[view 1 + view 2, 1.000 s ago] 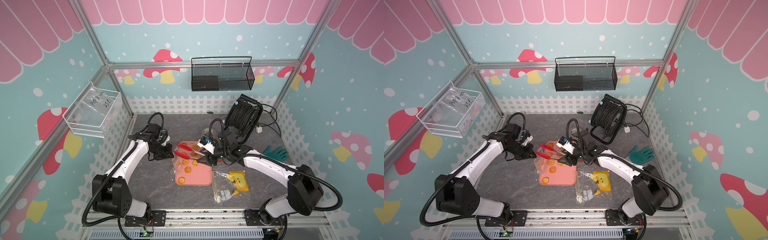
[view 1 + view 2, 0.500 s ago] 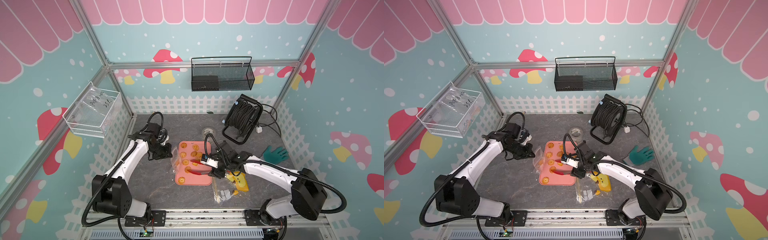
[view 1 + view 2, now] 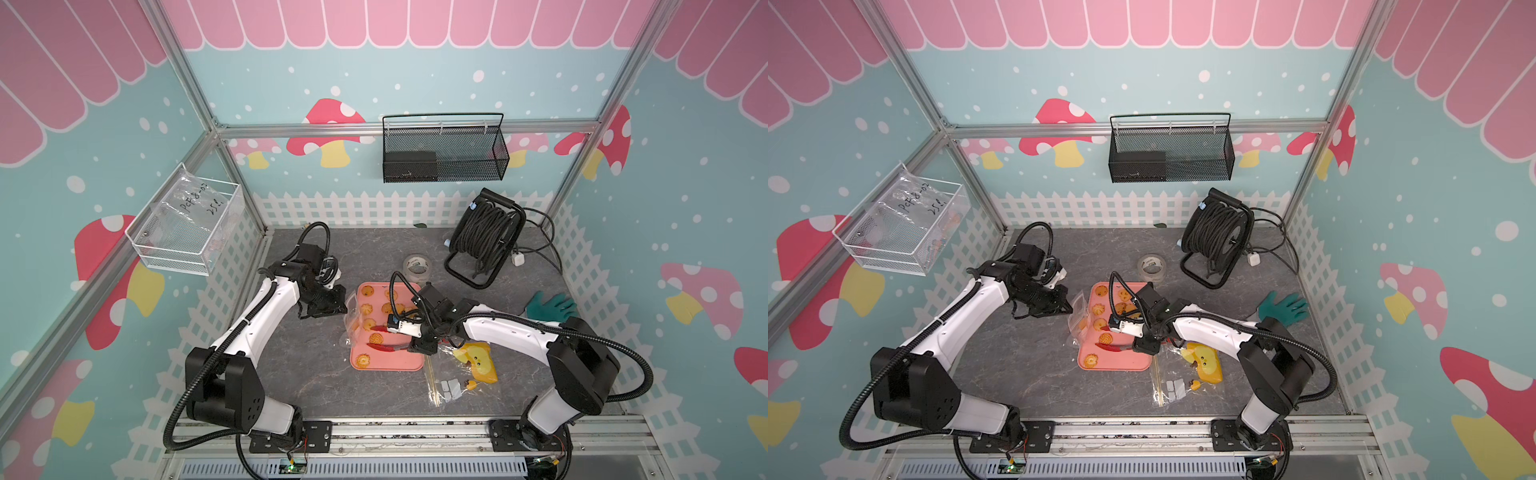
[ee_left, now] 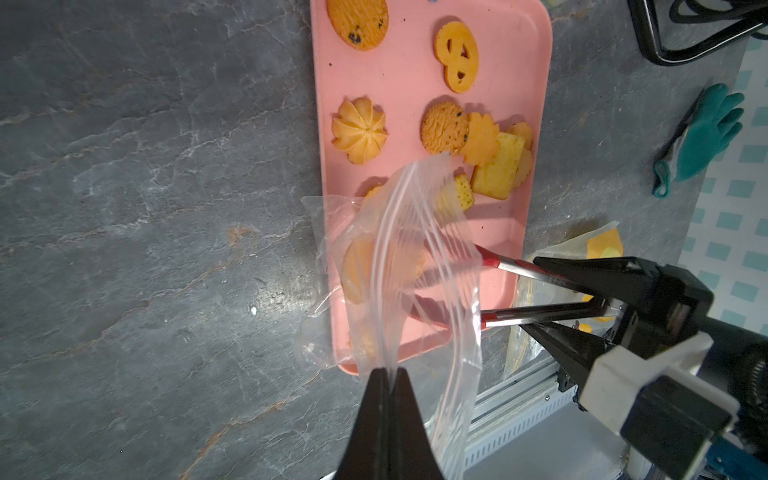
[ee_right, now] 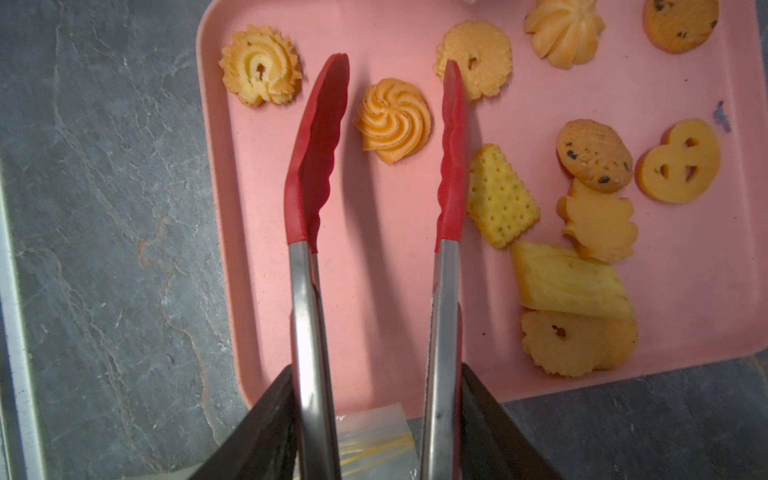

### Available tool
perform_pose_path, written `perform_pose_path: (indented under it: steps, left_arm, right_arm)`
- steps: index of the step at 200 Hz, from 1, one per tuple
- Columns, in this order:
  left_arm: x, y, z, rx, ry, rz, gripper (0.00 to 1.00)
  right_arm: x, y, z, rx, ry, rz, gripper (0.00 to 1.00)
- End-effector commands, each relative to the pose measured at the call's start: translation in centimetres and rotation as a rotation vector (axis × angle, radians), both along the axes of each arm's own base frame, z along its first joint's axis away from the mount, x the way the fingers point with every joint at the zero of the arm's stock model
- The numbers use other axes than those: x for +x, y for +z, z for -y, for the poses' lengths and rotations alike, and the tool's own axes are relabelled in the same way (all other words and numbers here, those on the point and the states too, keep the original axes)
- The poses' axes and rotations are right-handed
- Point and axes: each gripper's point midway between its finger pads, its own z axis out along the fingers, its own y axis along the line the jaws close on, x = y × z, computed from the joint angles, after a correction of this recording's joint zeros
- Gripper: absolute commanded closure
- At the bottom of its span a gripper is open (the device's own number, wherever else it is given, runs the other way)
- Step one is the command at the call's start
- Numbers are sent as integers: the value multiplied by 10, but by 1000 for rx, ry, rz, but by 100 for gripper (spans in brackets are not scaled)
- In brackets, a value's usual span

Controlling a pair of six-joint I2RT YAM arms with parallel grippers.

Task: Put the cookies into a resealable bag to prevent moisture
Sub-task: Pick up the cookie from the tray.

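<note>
Several golden cookies (image 5: 498, 195) lie on a pink tray (image 5: 374, 291). My right gripper (image 5: 376, 370), half open, holds metal tongs (image 5: 316, 166) with red tips. The tips stand spread low over the tray's near part, one on each side of a swirled cookie (image 5: 392, 120), not touching it. My left gripper (image 4: 389, 372) is shut on the edge of the clear resealable bag (image 4: 415, 249), holding it up at the tray's left side (image 3: 353, 316). An orange cookie (image 4: 361, 266) shows through the plastic.
A clear bag with a yellow face-marked item (image 3: 478, 361) lies right of the tray. Behind are a tape roll (image 3: 417, 266), a cable reel (image 3: 484, 237) and a green glove (image 3: 550, 305). Wire baskets (image 3: 442, 149) (image 3: 187, 224) hang on the walls.
My right arm has brought the tongs away from the bag's mouth, back and down over the near part of the tray. The left arm and the bag have stayed put.
</note>
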Motion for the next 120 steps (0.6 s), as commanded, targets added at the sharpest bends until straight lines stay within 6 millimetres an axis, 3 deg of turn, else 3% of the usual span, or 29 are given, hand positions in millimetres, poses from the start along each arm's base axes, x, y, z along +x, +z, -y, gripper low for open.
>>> perform_pose_path:
  steps: [1,30,63,89,120]
  left_arm:
    - [4,4,1,5,-14,15,100]
    - [3,1,1,10,-16,4,100]
    - [3,-1,1,14,-18,0,100]
    - [4,-3,1,21,-22,-1,100]
    - [5,-4,1,23,-25,-4,100]
  right_arm:
    - [-3,0,3,-49,43,6,45]
    - [-5,5,8,-80,49,17,45]
    - [1,13,8,-86,21,34,56]
    - [7,40,4,-11,-20,75,60]
    - [15,86,7,174,-96,95,62]
